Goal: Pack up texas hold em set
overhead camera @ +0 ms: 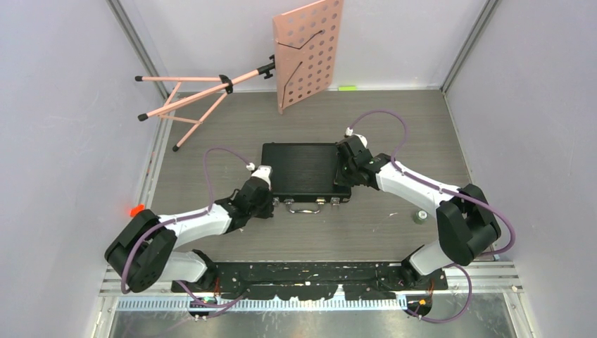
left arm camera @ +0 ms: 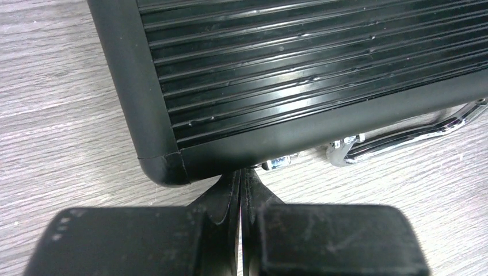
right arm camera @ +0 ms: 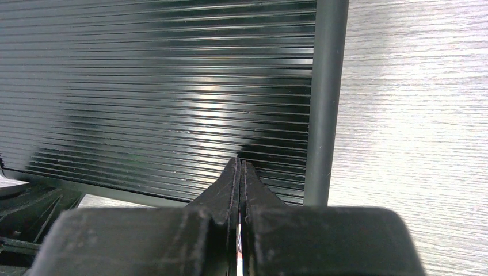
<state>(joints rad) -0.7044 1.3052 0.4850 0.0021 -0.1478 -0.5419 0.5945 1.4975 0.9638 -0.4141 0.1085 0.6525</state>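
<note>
The black ribbed briefcase (overhead camera: 303,169) of the texas hold em set lies closed and flat on the table, its silver handle (overhead camera: 308,205) and latches facing the arms. My left gripper (overhead camera: 266,198) is shut and empty, its tips (left arm camera: 240,172) against the case's front left corner (left arm camera: 167,167), beside a silver latch (left arm camera: 279,163). My right gripper (overhead camera: 343,169) is also shut with nothing in it, its tips (right arm camera: 240,167) resting over the ribbed lid (right arm camera: 161,98) near the case's right rim (right arm camera: 325,98). No chips, cards or dice show.
A pink music stand (overhead camera: 306,49) lies tipped over at the back, its tripod legs (overhead camera: 186,98) reaching left. A small green and white object (overhead camera: 420,217) sits on the table right of the case. Grey walls enclose the wood-grain table (overhead camera: 394,134).
</note>
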